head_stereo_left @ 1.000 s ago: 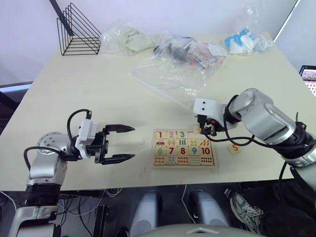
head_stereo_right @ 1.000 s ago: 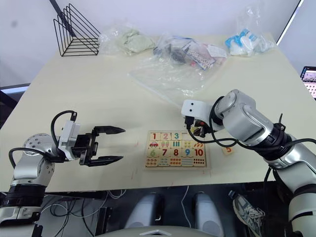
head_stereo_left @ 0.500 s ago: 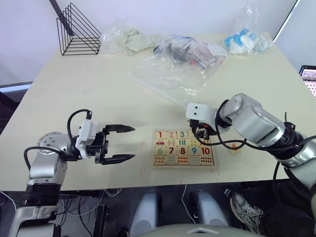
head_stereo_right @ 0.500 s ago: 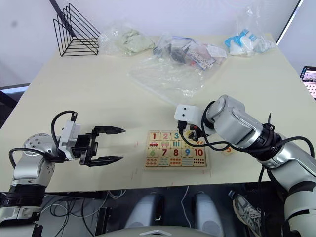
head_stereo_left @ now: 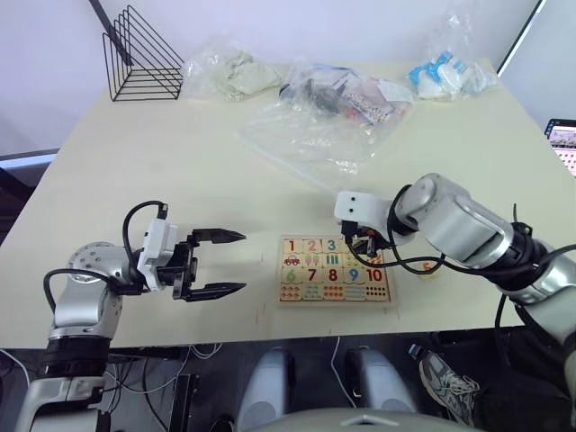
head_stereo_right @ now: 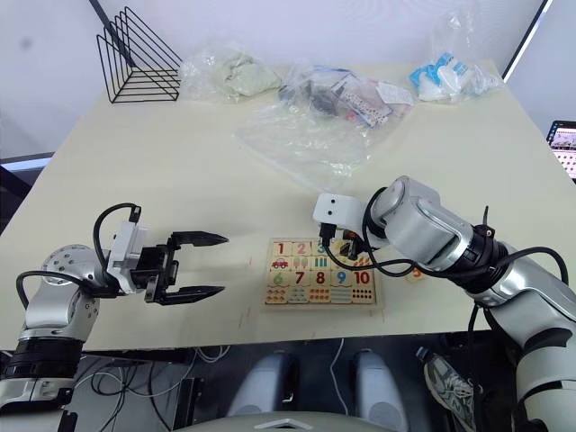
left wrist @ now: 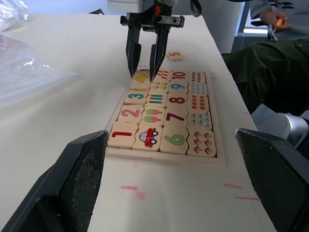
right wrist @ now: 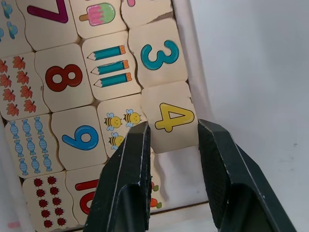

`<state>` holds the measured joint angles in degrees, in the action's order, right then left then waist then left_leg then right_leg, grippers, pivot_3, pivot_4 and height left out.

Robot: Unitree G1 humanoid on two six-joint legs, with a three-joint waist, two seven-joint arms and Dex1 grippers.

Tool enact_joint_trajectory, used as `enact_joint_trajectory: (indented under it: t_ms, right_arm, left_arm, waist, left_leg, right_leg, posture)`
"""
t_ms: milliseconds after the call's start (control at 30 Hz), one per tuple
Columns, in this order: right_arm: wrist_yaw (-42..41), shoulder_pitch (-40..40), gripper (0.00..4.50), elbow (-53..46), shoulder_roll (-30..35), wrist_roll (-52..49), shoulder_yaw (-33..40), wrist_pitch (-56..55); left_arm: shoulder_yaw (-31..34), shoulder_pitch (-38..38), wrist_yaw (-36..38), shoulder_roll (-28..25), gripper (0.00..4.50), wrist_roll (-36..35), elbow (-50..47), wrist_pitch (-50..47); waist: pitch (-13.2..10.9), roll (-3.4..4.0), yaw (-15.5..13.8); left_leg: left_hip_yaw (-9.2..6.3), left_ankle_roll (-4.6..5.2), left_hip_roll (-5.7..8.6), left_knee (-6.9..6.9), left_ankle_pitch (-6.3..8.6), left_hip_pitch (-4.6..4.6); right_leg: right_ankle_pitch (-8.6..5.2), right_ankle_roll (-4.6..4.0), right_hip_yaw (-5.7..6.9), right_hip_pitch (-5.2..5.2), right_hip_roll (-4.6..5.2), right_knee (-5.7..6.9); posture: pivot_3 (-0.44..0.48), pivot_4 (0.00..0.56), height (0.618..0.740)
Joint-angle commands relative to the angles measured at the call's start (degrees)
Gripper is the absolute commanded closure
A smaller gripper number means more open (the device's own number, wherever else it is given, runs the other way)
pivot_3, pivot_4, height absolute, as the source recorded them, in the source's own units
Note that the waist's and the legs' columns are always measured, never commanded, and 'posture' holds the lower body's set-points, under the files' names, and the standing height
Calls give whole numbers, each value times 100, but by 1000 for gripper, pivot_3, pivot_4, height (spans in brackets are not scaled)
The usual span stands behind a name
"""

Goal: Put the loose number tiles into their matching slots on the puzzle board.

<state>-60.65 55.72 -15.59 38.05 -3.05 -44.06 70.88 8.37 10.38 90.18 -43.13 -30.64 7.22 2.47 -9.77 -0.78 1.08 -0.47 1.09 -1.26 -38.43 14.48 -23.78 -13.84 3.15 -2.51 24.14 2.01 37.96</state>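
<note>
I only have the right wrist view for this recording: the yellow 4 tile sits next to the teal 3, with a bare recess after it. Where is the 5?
Observer: The small light-wood tile with an orange 5 lies loose on the table, off the flat light-wood puzzle board on the robot's right.
Operator: Are 1 and 2 in?
Observer: Yes, the red 1 tile and the pink 2 tile sit in that row.
Operator: And the other arm?
Observer: The left gripper hangs open and empty, left of the board.
</note>
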Motion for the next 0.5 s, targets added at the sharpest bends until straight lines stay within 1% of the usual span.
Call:
enact_joint_trajectory:
  t_ms: [33,500]
  right_arm:
    - [36,187,3628,-49,38,-50,38,-56]
    - [81,241,3628,29,60,-116,-29,-109]
  left_arm:
    - [59,-30,63,-76,0,-66,-207,63]
    - [53,-38,79,-71,0,-78,-209,59]
  waist:
    - [0,0,0]
    - [0,0,2]
  left_leg:
    - [0,0,0,0,0,0]
    - [0,0,0,0,0,0]
  right_leg:
    - [0,0,0,0,0,0]
    - [0,0,0,0,0,0]
  posture:
    - [0,150,740]
    - [0,150,740]
